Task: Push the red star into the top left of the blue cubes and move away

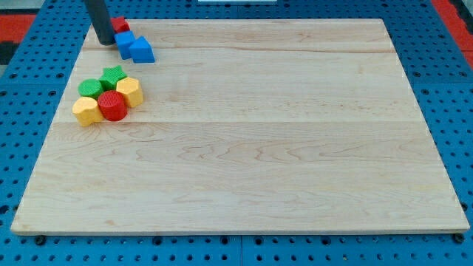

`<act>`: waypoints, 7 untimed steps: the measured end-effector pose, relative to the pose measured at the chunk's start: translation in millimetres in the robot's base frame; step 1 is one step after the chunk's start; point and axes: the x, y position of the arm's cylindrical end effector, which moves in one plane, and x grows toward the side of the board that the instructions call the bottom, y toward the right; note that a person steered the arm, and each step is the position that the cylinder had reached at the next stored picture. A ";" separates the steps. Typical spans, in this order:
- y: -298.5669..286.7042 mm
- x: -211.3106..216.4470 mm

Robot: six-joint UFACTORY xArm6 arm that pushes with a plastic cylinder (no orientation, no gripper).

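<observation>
The red star lies at the view's top left of the wooden board, mostly hidden behind my rod, touching the top left of the blue blocks. Two blue blocks sit together: a blue cube and a blue wedge-shaped block to its lower right. My tip rests on the board just left of the blue cube and below-left of the red star, close to or touching them.
A cluster sits lower left: a green star, a green cylinder, a yellow hexagonal block, a red cylinder and a yellow block. Blue pegboard surrounds the board.
</observation>
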 end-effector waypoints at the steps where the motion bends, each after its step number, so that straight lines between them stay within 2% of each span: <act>1: 5.4 11.2; 3: 42.2 16.1; 5: -40.8 18.2; 6: -58.6 -5.5; 7: -48.5 -34.9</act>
